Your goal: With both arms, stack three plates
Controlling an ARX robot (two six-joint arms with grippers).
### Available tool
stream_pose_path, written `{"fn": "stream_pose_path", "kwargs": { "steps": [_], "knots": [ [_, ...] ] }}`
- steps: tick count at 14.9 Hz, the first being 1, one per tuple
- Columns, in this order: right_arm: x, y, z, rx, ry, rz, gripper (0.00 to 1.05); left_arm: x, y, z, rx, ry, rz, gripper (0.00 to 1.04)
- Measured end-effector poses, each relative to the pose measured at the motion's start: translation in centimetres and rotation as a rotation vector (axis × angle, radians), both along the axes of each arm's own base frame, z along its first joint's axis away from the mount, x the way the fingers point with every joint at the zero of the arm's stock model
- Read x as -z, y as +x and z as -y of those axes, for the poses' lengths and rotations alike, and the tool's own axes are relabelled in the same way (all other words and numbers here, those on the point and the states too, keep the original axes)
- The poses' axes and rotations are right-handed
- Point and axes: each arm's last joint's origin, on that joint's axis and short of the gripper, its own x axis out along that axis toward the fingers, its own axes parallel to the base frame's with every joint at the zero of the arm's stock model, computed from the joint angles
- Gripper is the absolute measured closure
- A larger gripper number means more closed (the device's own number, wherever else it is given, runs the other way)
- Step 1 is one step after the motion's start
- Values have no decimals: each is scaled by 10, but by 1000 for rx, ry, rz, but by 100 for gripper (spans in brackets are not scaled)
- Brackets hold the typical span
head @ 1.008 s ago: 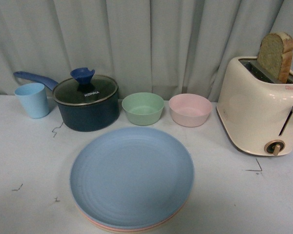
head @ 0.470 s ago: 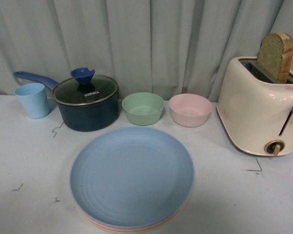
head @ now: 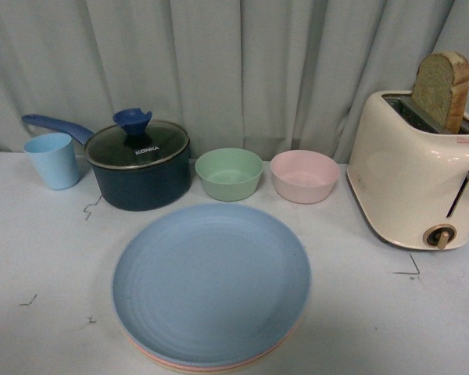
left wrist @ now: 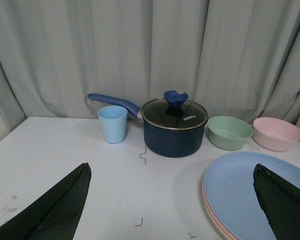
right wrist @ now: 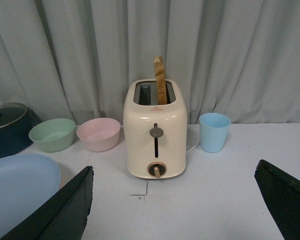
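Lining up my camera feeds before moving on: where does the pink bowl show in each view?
Front view: pink bowl, behind the plate stack, between green bowl and toaster.
Left wrist view: far right, beside the green bowl.
Right wrist view, between green bowl and toaster.
Shared landmark: the green bowl.

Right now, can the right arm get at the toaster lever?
Probably yes: the lever faces the open right gripper, with only bare table between them.

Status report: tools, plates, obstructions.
Left tool open, empty. Right tool open, empty. Plates stacked, light blue on top. Nothing on the stack.
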Motion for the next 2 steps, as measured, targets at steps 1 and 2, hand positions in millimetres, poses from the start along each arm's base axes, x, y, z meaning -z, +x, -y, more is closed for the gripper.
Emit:
{"fn": "stream_pose_path", "kwargs": {
  "steps": [1,2],
  "knots": [
    [0,0,0,0,0,0,6,0,0,0,0,0,0,7],
    [0,0,0,0,0,0,6,0,0,0,0,0,0,7]
  ]
}}
